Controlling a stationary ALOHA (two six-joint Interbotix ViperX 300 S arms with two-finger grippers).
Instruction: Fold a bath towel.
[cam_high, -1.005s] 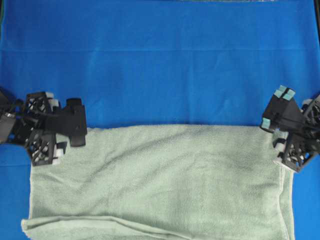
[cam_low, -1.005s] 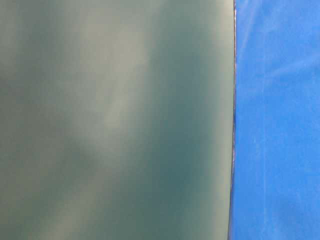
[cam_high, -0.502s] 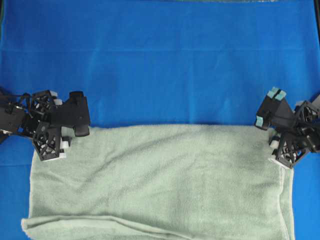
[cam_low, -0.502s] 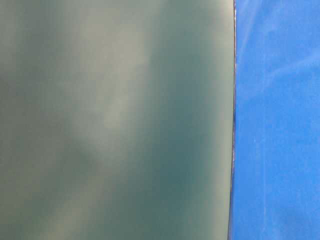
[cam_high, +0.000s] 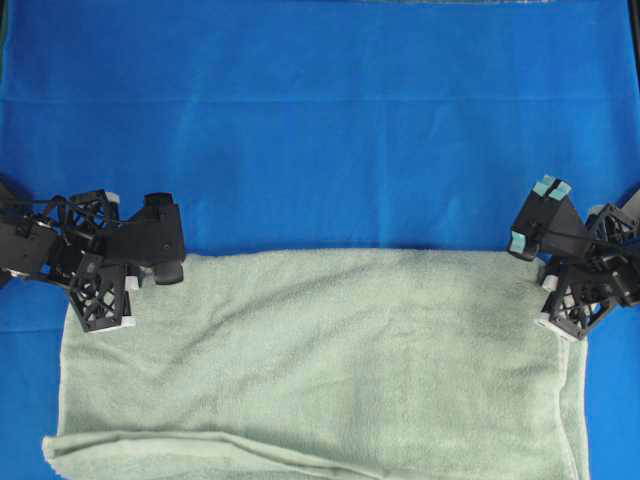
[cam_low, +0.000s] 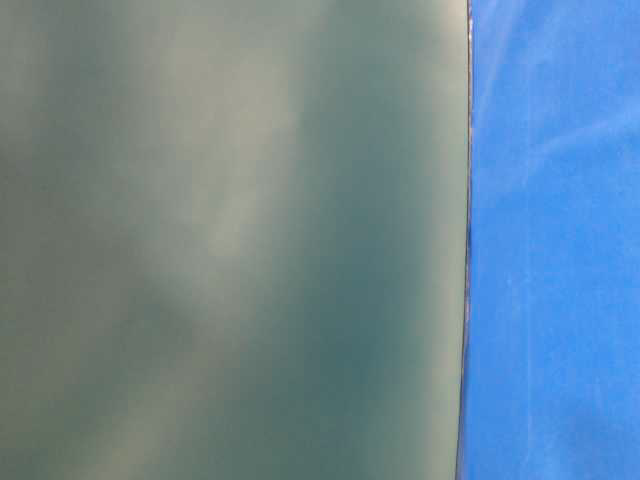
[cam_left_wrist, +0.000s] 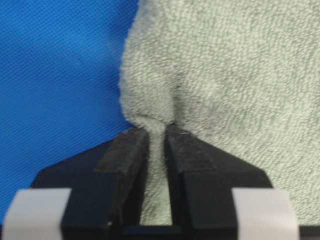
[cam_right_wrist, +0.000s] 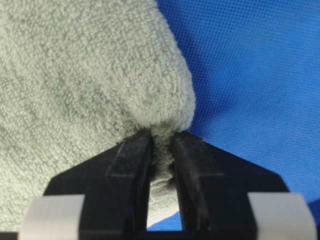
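Overhead view: the bath towel (cam_high: 330, 360) lies flat on the near half of the cloth surface (cam_high: 320, 130), which extends bare beyond it to the far side. The left gripper (cam_high: 140, 275) sits at the towel's far-left corner, the right gripper (cam_high: 545, 280) at its far-right corner. A folded layer runs along the near edge.

Blue cloth surface (cam_high: 320, 130) under sage bath towel (cam_high: 330, 360)

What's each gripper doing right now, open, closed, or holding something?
Left gripper: closed on a pinched corner of the bath towel.
Right gripper: closed on the towel's opposite corner.
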